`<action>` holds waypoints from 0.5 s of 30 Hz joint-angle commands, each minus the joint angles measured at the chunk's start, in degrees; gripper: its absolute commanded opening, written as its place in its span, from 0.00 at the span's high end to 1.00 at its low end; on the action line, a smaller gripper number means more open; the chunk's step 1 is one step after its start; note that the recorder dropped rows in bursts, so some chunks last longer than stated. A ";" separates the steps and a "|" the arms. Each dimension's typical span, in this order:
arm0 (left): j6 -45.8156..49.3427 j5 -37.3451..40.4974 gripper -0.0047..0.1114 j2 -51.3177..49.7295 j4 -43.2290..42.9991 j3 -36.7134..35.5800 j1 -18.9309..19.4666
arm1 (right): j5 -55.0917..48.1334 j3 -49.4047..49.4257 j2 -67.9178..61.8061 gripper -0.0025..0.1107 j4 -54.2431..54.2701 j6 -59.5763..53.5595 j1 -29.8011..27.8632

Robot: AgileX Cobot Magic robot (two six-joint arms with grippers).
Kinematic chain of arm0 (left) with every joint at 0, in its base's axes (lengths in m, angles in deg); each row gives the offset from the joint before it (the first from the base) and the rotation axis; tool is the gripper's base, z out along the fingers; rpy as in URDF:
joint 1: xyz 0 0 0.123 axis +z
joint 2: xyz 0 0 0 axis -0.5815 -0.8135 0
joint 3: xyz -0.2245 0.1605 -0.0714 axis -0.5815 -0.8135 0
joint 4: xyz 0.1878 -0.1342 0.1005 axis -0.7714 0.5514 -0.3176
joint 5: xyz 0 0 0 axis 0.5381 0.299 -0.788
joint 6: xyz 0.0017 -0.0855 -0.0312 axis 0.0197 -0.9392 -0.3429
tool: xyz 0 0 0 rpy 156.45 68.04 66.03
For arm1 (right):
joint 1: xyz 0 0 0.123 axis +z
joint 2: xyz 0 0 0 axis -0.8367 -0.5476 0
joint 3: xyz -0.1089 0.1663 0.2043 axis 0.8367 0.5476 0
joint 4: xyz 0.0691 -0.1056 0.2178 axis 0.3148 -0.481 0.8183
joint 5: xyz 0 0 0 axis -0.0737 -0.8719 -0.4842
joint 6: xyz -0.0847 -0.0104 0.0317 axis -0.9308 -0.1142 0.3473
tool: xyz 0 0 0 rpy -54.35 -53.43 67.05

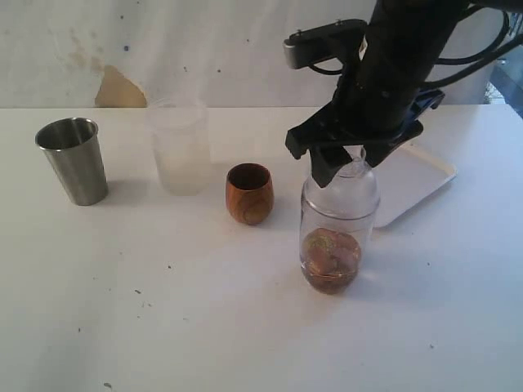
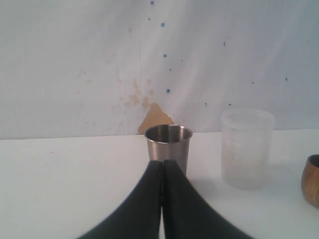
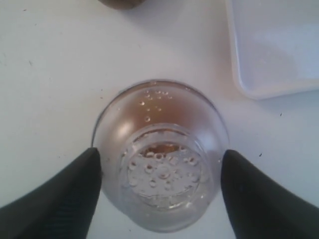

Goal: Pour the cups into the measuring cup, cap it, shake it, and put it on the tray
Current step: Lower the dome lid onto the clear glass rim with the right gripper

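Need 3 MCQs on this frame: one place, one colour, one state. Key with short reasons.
1. In the exterior view, what stands between the tapered stainless-steel tumbler and the small rounded brown wooden cup?
A) a blue bowl
B) the frosted white plastic cup
C) nothing

2. The liquid in the tall clear measuring cup is:
A) brown
B) green
C) colourless

3. The left gripper is:
A) wide open
B) shut on the tumbler
C) shut, empty

Key:
1 B, the frosted cup fills that gap.
2 A, a brown pool sits at its base.
3 C, its fingers meet, and the tumbler stands beyond them.
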 commanded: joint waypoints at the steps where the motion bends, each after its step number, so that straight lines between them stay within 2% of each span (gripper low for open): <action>1: -0.06 -0.28 0.96 0.23 0.50 -0.31 -0.25 | -0.50 1.88 -0.27 0.46 -1.24 -0.35 -0.04; 6: -0.06 -0.28 0.96 0.23 0.50 -0.31 -0.25 | -0.50 1.88 -0.14 0.44 -1.24 0.06 -0.04; 10: -0.06 -0.28 0.96 0.23 0.50 -0.31 -0.25 | -0.50 1.88 -0.05 0.34 -1.24 0.31 -0.04; 15: -0.06 -0.28 0.96 0.23 0.50 -0.31 -0.25 | -0.50 0.58 0.08 0.33 -1.37 0.31 -0.04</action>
